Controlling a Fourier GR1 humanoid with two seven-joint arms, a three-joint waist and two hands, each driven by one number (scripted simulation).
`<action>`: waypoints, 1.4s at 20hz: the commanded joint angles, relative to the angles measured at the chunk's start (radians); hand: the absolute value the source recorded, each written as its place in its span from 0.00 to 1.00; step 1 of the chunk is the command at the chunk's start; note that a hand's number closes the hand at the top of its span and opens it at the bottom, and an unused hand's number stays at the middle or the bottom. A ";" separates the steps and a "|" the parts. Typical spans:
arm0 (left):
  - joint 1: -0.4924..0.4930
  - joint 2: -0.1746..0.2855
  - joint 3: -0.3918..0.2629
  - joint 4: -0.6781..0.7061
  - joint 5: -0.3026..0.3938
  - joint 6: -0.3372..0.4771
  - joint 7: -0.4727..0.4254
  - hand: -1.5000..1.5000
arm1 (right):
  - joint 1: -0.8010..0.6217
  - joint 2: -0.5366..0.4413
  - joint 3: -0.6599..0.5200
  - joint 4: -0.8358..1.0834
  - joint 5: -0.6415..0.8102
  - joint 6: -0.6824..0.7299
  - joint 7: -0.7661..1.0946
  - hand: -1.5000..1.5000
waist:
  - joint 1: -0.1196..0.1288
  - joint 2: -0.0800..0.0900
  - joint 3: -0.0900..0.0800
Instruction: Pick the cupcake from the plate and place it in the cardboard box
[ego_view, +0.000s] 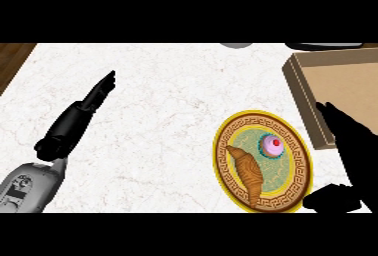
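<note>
Fingers (334, 117) of right hand (362, 155) straight, holding nothing, beside plate (221, 150). Cupcake (273, 145) sat on plate near croissant (247, 172). Probably light, soft; frosting would smear; grip wrapper sides. Left hand (74, 120) straight-fingered, resting.

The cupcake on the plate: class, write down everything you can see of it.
The cupcake is round, seen from above: pink icing with a red cherry on top and a teal paper case around it. It stands upright on the upper right of the plate, beside the croissant but apart from it. The right hand is near, not touching it.
</note>
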 joint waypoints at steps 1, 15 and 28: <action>-0.003 -0.018 -0.006 0.002 -0.015 0.013 0.007 0.50 | -0.104 0.093 0.063 0.074 -0.019 0.097 0.274 0.00 | -0.006 -0.005 0.002; 0.010 -0.020 0.030 0.025 -0.028 0.006 -0.004 0.50 | -0.248 0.350 0.136 0.364 0.135 0.116 0.279 0.00 | -0.049 -0.015 0.004; 0.098 -0.013 0.046 -0.034 -0.027 -0.027 -0.026 0.50 | -0.289 0.445 0.084 0.597 0.204 0.163 0.229 0.00 | -0.037 -0.013 0.006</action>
